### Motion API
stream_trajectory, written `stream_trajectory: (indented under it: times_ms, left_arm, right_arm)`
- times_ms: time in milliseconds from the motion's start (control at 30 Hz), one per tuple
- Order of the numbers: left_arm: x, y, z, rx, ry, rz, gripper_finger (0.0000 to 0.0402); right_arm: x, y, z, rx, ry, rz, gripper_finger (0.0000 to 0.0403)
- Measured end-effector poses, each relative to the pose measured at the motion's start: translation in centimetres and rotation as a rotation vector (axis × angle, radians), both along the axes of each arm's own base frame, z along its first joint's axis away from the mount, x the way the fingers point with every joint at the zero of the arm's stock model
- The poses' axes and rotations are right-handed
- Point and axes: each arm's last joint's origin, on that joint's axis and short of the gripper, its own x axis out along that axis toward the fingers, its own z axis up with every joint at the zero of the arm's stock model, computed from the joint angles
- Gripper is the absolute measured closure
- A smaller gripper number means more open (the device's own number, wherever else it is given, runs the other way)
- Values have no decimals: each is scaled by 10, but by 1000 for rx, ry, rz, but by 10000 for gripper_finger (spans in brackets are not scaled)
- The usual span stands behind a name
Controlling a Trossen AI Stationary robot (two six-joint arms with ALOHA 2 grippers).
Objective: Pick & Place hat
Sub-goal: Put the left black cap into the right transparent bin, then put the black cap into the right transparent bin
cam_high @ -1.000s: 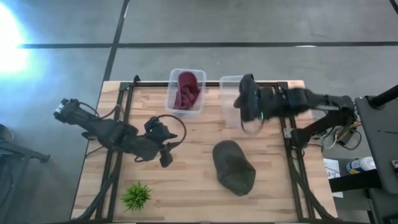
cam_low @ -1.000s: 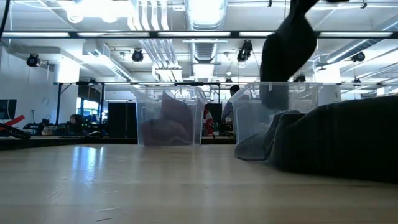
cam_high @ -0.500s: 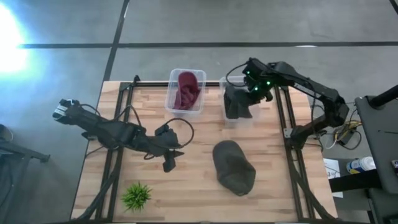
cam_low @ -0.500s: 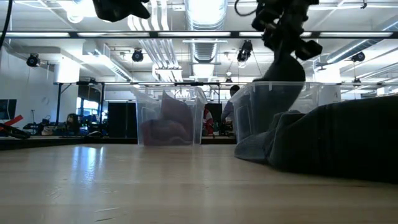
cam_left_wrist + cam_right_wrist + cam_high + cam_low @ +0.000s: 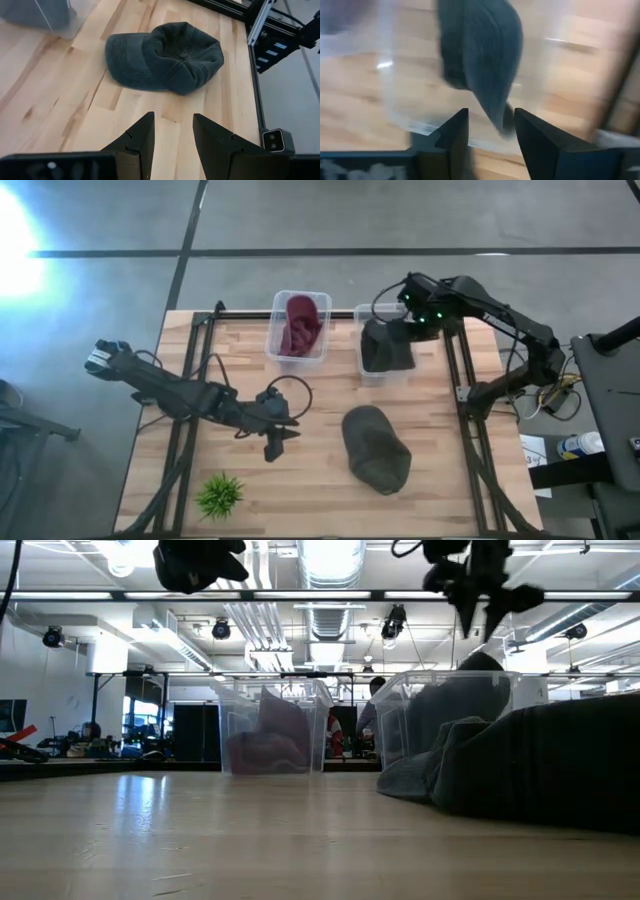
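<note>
Hovering over the far-right clear bin (image 5: 385,345), my right gripper (image 5: 428,315) has its fingers parted with nothing between them; the dark hat (image 5: 385,346) lies inside that bin, heaped against its wall with its crown poking above the rim in the low view. My left gripper (image 5: 275,442) hangs above bare wood near the table's middle, fingers apart and empty, pointing toward the green cap (image 5: 165,56) that lies flat on the boards well short of it.

My worry on the right is the hat riding high: if I draw away low, a finger could snag the fabric or clip the thin plastic rim and drag the bin along. On the left, coming down too flat on the cap could just shove it across the wood.

Room is decent. The cap has open board on all sides, the small plant (image 5: 220,494) sits well apart near the front-left corner, and the other bin (image 5: 299,326) with the red cloth stands just beside mine.
</note>
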Motion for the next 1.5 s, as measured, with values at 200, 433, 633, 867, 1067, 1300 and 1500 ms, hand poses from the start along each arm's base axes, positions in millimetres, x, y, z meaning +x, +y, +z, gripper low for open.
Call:
stream_trajectory:
  times_ms: [200, 433, 633, 867, 1067, 1300, 1500]
  left_arm:
    - [2, 0, -1, 2, -20, -5, 273]
    - [6, 0, 5, -36, -94, 7, 273]
    - [15, 1, 2, -7, -125, -3, 273]
    - [20, 1, -32, -34, -11, 37, 273]
    - [0, -5, -71, -165, 126, 98, 273]
    - [-26, -21, -108, -306, 249, 186, 273]
    - [-39, -43, -110, -407, 227, 179, 273]
  right_arm:
    - [-9, 53, 23, -35, -25, 47, 248]
    - [9, 133, 17, 46, -61, 109, 257]
    - [64, 206, -32, 125, -138, 162, 258]
    - [119, 255, -125, 77, -78, 54, 259]
    - [136, 271, -173, 15, 21, 71, 259]
    - [174, 289, -198, -13, -254, 483, 261]
    - [185, 303, -196, 13, -369, 706, 276]
